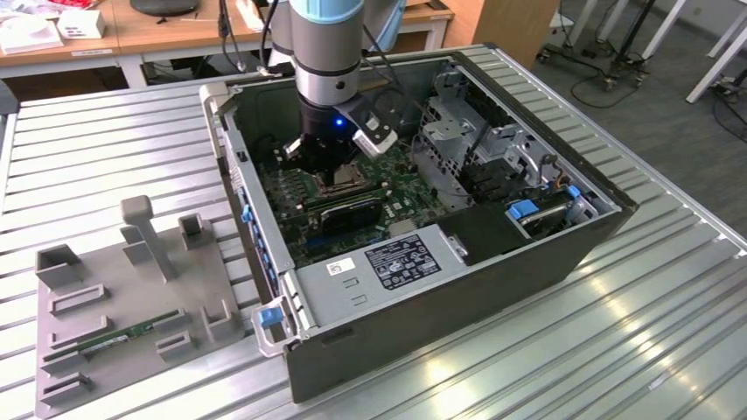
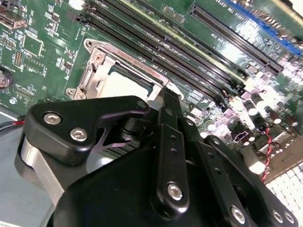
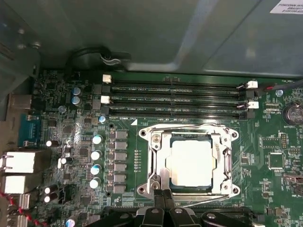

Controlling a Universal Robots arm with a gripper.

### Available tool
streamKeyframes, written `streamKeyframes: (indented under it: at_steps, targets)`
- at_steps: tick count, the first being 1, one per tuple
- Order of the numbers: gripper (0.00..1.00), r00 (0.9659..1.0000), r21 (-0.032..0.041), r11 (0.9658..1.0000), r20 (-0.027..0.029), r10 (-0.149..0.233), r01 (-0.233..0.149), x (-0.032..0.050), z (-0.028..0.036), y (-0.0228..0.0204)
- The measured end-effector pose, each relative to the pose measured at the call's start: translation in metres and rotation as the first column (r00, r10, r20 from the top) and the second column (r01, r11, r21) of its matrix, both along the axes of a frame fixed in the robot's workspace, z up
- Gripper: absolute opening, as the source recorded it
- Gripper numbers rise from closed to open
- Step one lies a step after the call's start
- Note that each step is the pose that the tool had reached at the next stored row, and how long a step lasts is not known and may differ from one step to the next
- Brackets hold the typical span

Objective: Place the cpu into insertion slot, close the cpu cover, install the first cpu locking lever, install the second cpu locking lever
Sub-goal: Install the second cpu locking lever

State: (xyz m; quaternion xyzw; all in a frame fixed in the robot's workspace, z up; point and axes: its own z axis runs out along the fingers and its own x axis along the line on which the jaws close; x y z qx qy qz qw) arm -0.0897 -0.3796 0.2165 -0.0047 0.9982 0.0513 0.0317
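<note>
The cpu (image 3: 191, 163), a pale silvery square, lies in the socket on the green motherboard (image 3: 265, 142). The cpu cover (image 3: 158, 161), a silver frame with a square opening, lies flat around it. A thin wire lever (image 3: 189, 126) runs along the socket edge. My gripper (image 3: 164, 198) is at a socket edge, its black fingers pressed together with nothing visible between them. In the second wrist view, the gripper (image 2: 168, 97) points at the cover (image 2: 97, 78) beside the cpu (image 2: 125, 82). In the exterior view the gripper (image 1: 338, 175) reaches down into the open computer case (image 1: 561, 254).
Several black memory slots (image 3: 175, 99) lie beside the socket, and a row of capacitors (image 3: 96, 153) stands on its other side. The case holds a power supply (image 1: 397, 262) and a drive cage (image 1: 467, 140). A grey fixture tray (image 1: 129, 297) with a memory stick (image 1: 117, 337) sits at the exterior view's left.
</note>
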Motion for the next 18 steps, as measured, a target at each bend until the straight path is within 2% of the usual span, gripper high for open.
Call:
streamKeyframes:
  at_steps: [1,2,10,12,18]
  targets:
    - [0.11,1.0,0.0078,1.0,0.0,0.0,0.0,0.0,-0.0007,0.0]
    - [0.11,1.0,0.0116,0.9999,0.0003,0.0,0.0,0.0,-0.0009,0.0001]
    - [0.11,1.0,0.0108,0.9999,-0.0002,0.0,0.0,-0.0001,0.0004,-0.0001]
    - [0.11,1.0,0.0106,0.9999,-0.0001,0.0,0.0,0.0,0.0062,-0.0001]
    - [0.11,1.0,0.0106,0.9999,0.0,0.0,0.0,0.0,0.0299,0.0]
